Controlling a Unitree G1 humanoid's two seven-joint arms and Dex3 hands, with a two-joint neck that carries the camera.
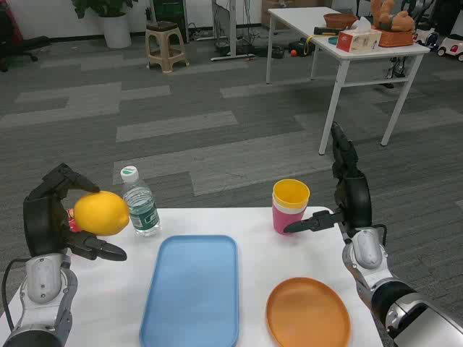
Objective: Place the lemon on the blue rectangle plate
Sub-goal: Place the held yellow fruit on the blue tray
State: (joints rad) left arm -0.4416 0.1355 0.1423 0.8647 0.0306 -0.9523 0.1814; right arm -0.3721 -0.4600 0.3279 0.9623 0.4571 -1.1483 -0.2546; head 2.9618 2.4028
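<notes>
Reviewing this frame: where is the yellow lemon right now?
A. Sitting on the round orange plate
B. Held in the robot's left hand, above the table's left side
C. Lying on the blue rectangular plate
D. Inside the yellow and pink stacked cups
B: the yellow lemon sits in the grip of the black left hand, left of the clear water bottle, while the blue rectangular plate holds nothing.

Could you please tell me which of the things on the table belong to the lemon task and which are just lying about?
Part of the job:
lemon, held in the left hand
blue rectangle plate

Just lying about:
water bottle
yellow and pink cups
orange plate
</notes>
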